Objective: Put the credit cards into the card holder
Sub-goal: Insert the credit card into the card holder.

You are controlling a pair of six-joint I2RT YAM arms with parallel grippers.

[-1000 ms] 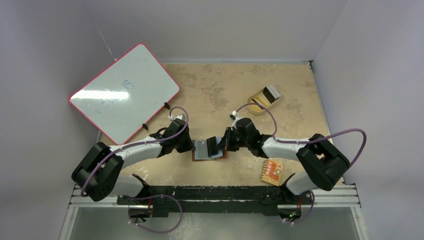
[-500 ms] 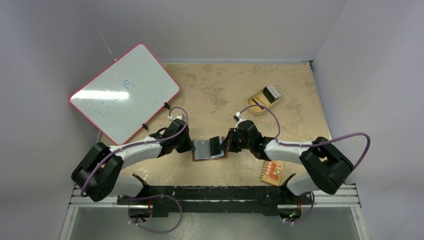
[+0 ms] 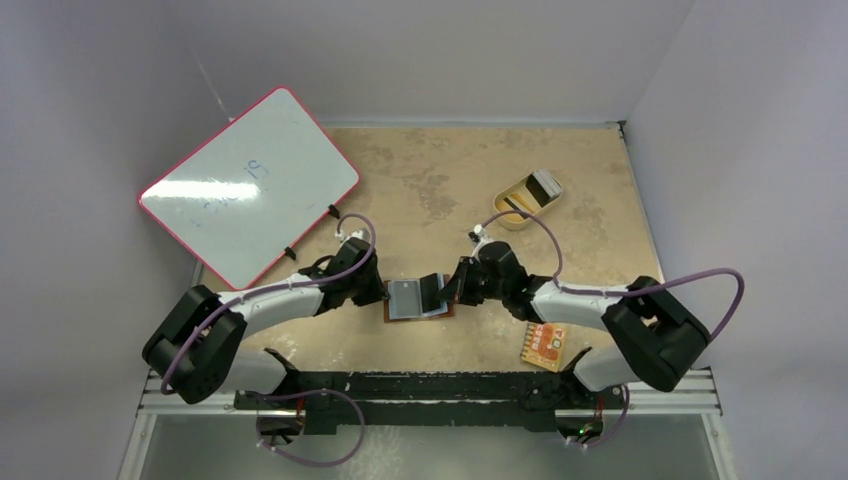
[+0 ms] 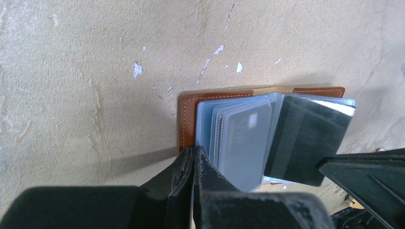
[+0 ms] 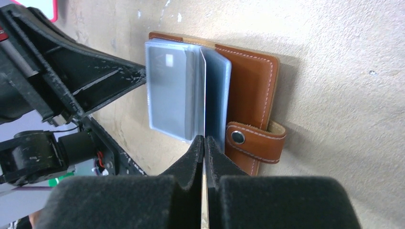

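The card holder lies open on the table between both arms, brown cover down and bluish clear pockets fanned up, its snap tab on the right. My right gripper is shut on a black credit card, which stands edge-on with its far edge among the pocket leaves. My left gripper is shut, with its tips pressed on the holder's left edge. More credit cards rest in the tan dish.
A tan oval dish stands at the back right. An orange-red patterned spiral notebook lies near the right arm's base. A pink-framed whiteboard leans at the back left.
The right arm's elbow has swung a little outward and the black card has shifted slightly over the pockets. The left arm has not moved.
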